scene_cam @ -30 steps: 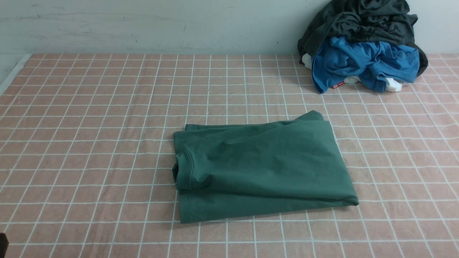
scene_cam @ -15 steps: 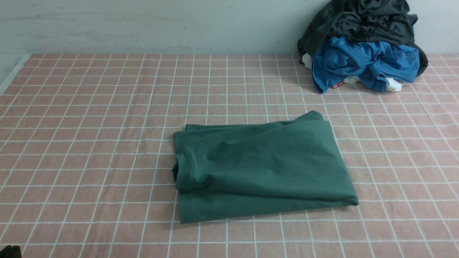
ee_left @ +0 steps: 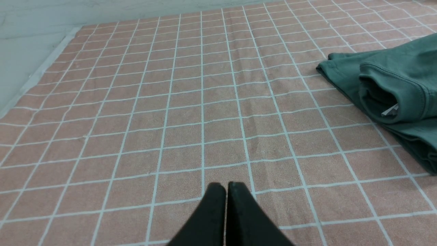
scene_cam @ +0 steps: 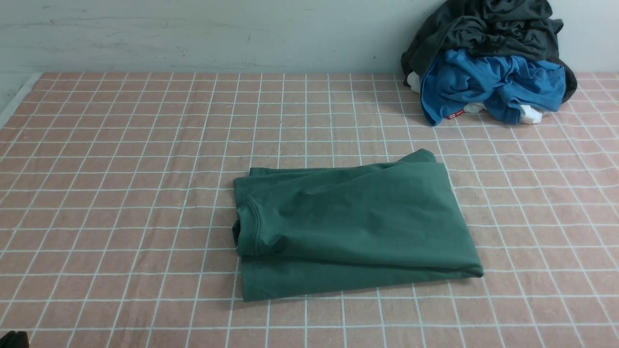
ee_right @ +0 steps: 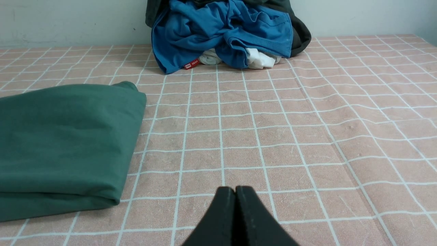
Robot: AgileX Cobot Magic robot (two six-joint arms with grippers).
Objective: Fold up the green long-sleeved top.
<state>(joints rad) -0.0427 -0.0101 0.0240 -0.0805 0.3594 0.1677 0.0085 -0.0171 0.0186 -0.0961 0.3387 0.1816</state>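
The green long-sleeved top [scene_cam: 353, 222] lies folded into a compact rectangle in the middle of the checked cloth, its collar at the left end. The left wrist view shows that collar end [ee_left: 392, 89] with a white label inside. My left gripper [ee_left: 225, 186] is shut and empty, hovering over bare cloth well to the left of the top; only a dark sliver of it [scene_cam: 12, 340] shows at the front view's bottom left corner. My right gripper [ee_right: 235, 189] is shut and empty too, over bare cloth to the right of the top [ee_right: 65, 143]. It does not show in the front view.
A pile of clothes sits at the back right against the wall: a bright blue garment [scene_cam: 488, 84] under a dark grey-black one [scene_cam: 488, 26], with bits of white fabric [scene_cam: 529, 115]. The pink checked cloth [scene_cam: 121, 193] covers the table, whose left edge [scene_cam: 17, 99] meets the wall.
The dark tip of my left arm at the bottom left corner has sunk lower in the front view. The top has not moved.
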